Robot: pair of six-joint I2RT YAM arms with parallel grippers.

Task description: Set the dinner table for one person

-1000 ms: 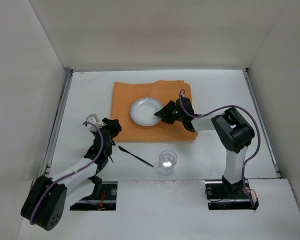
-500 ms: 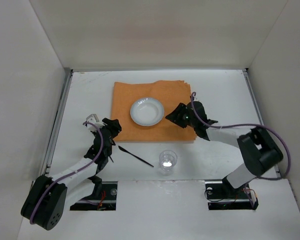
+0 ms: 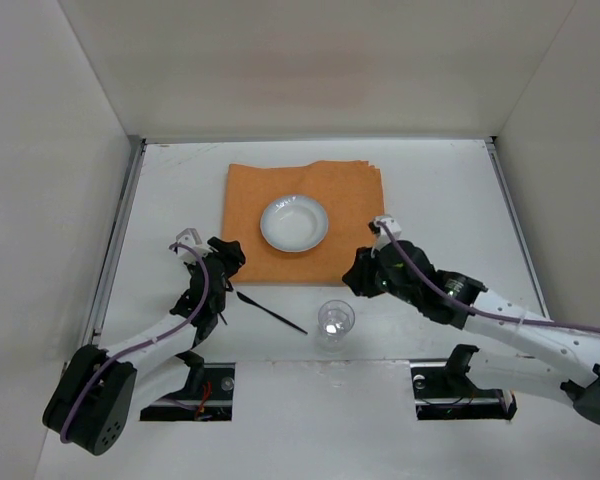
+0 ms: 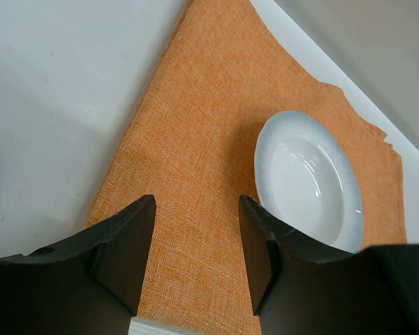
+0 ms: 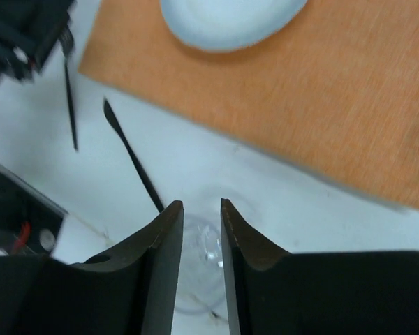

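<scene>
The dinner table carries an orange cloth with a white plate on it. A clear glass stands upright on the bare table in front of the cloth. A black knife lies left of the glass. My right gripper hangs just behind and right of the glass, jaws a narrow gap apart and empty. In the right wrist view the glass shows through the gap of that gripper. My left gripper is open and empty at the cloth's near left corner. It also shows in the left wrist view.
White walls enclose the table on three sides, with metal rails along the left and right edges. The knife points toward the glass. The left arm lies close to the knife's far end. The plate sits ahead and right of my left gripper.
My right arm has drawn back from the plate's right rim, across the cloth, to just behind the glass. The plate stays on the cloth. The left arm has not moved.
</scene>
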